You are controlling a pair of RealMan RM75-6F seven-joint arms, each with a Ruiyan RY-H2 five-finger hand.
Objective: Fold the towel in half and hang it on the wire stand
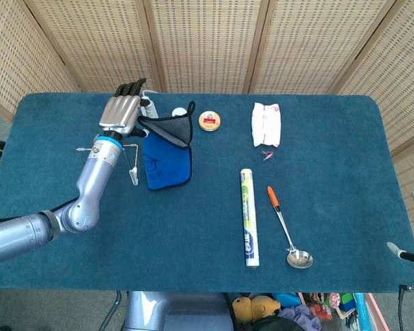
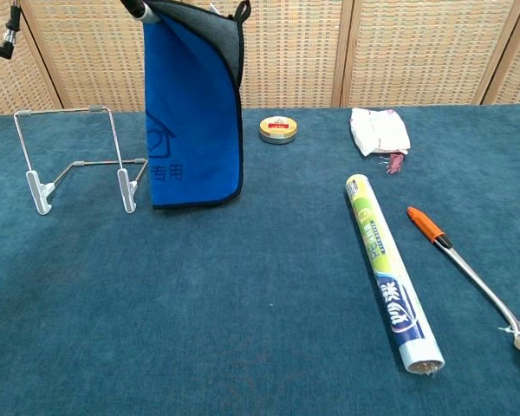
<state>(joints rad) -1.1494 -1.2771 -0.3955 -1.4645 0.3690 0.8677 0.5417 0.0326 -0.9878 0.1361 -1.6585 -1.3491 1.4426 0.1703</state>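
The folded blue towel [image 1: 167, 153] hangs in the air from its top corner, which my left hand [image 1: 123, 112] grips. In the chest view the towel [image 2: 191, 113] dangles just right of the wire stand [image 2: 78, 165], its lower edge close to the table; the hand itself is cut off by the top of that view. From the head, the wire stand [image 1: 107, 160] shows below and partly behind my left wrist. My right hand is outside the chest view; only its fingers show at the far right edge of the head view.
Behind the towel sit a squeeze bottle [image 1: 150, 105], a white jar [image 1: 179, 112] and a round tin [image 1: 208, 121]. A white packet [image 1: 265, 123] lies at the back right. A foil roll [image 1: 247, 217] and a spoon with an orange handle [image 1: 284, 226] lie at the middle right.
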